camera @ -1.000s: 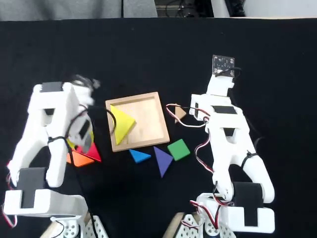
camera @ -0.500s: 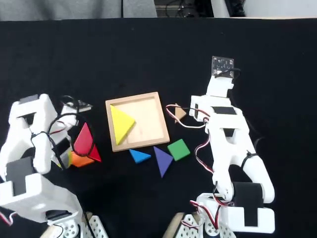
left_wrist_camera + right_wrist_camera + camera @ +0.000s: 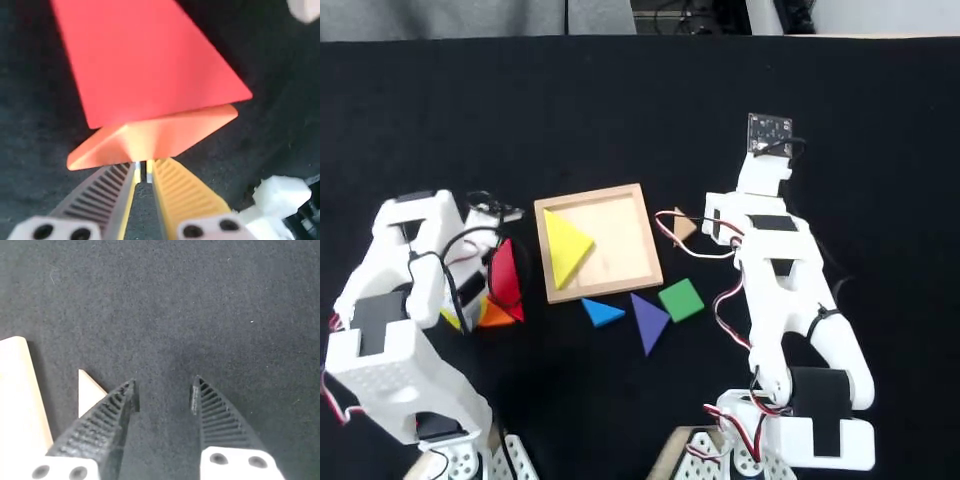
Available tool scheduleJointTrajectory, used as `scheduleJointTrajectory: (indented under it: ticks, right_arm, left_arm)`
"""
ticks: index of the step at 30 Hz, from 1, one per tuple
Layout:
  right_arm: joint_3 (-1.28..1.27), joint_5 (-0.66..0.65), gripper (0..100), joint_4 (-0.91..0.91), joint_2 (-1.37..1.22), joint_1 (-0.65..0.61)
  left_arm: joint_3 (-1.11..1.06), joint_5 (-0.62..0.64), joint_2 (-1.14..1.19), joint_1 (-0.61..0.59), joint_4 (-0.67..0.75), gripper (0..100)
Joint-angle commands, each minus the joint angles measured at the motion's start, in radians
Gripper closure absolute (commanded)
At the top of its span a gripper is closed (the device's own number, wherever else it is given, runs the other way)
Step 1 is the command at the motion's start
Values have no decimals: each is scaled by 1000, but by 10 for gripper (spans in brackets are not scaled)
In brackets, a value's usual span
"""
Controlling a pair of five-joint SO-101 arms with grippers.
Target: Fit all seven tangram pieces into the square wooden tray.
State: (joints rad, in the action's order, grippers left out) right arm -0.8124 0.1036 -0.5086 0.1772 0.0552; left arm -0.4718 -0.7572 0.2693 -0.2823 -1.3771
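The square wooden tray (image 3: 620,262) holds one yellow triangle (image 3: 565,246). Left of it, a big red triangle (image 3: 505,272) leans on an orange piece (image 3: 495,317). My left arm (image 3: 415,262) stands over this pile. My left gripper (image 3: 141,170) has its fingers almost together, tips against the edge of the orange piece (image 3: 150,140), under the red triangle (image 3: 145,60). A blue triangle (image 3: 601,314), a purple triangle (image 3: 647,322) and a green square (image 3: 681,300) lie in front of the tray. My right gripper (image 3: 162,390) is open over the cloth, beside a tan piece (image 3: 89,389).
Black cloth covers the whole table. The right arm (image 3: 775,260) stands right of the tray, with the tan piece (image 3: 683,229) just off the tray's right rim. A corner of the tray (image 3: 17,390) lies close to the right gripper. Loose cables hang along both arms.
The left arm swung out to the left, then came back in over the red and orange pieces. The red triangle now shows as a narrower, more upright shape. The right arm has not moved.
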Motion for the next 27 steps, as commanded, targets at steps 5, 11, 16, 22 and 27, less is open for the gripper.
scheduleJointTrajectory:
  ticks: [5,11,16,22,27]
  right_arm:
    - [7,-9,822,17,47,-17]
    - [7,-9,822,17,47,-17]
    - [8,-9,822,17,47,-17]
    - [8,-9,822,17,47,-17]
    - [8,-9,822,17,47,-17]
  left_arm:
    - [226,97,6,31,-32,970]
    - [305,101,-35,68,-192,970]
    - [407,232,-126,117,-318,970]
    - [242,582,-180,150,-52,846]
    - [35,588,-193,171,190,569]
